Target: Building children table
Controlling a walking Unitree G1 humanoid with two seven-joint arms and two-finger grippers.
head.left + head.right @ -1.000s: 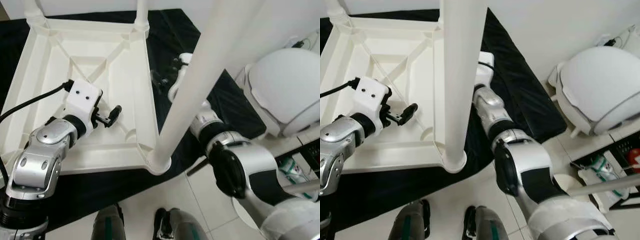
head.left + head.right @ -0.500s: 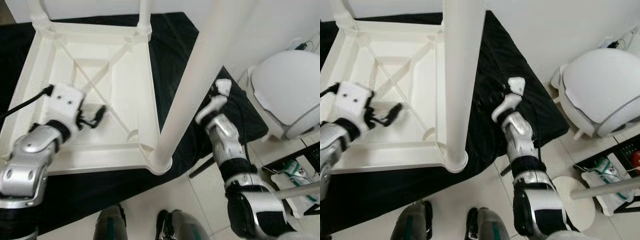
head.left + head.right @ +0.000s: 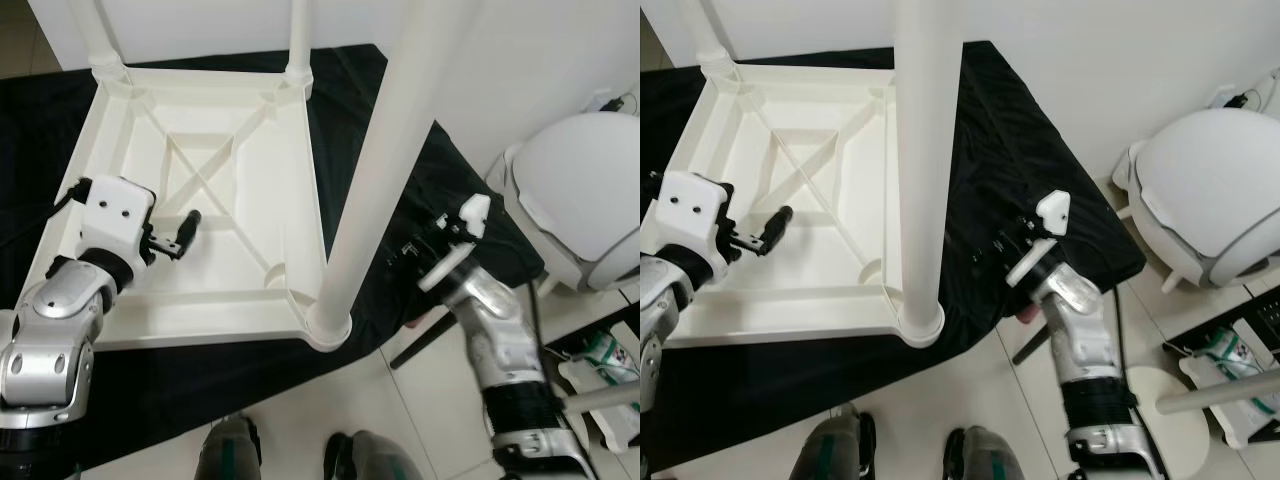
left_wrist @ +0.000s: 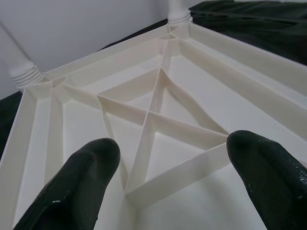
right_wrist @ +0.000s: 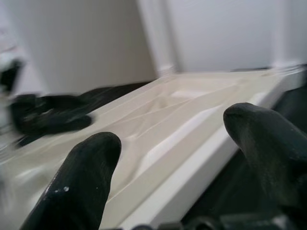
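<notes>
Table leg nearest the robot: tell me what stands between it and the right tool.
Nothing visible. The right tool hovers open over the black cloth, beside the upturned white table. The near leg rises at the table's corner, with open space between them.

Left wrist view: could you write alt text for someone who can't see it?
Two black fingers of the open left end effector frame the ribbed underside of an upturned white plastic table, with two screwed-in legs at its far corners.
</notes>
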